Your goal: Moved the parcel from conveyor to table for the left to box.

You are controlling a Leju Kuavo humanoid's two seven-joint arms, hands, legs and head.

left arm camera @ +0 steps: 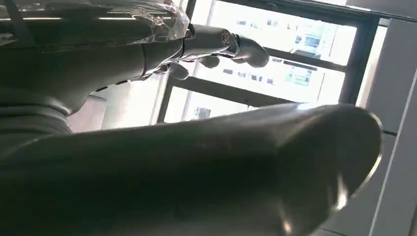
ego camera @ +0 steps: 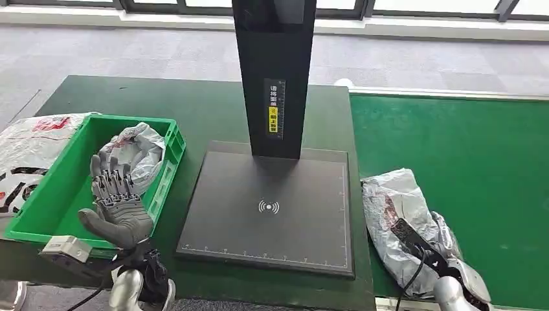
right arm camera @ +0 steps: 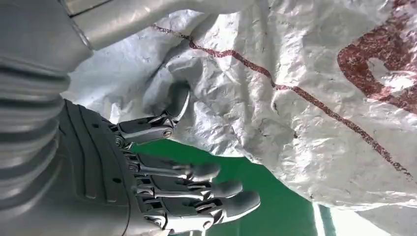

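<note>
The parcel (ego camera: 398,217), a crumpled silver-grey bag with red print, lies at the lower right of the head view on the green conveyor (ego camera: 479,168), its left edge just beside the dark bench (ego camera: 194,110). It has not yet crossed onto the bench, so the move looks barely begun: the lift, the carry and the hand-over for boxing all remain.

The right hand (ego camera: 447,259) sits at the parcel's near end at the bottom right of the frame, touching it. In the right wrist view one finger presses into the wrinkled bag (right arm camera: 305,98) while the others (right arm camera: 216,189) stretch out apart over the green belt below it, so the hand seems loose, not yet clamped on the parcel.

At the lower left, the left hand (ego camera: 116,201) stands raised with fingers spread, holding nothing, over the green box (ego camera: 165,172), in which another grey bag (ego camera: 139,149) already lies. A black scanner plate (ego camera: 268,207) occupies the middle.
</note>
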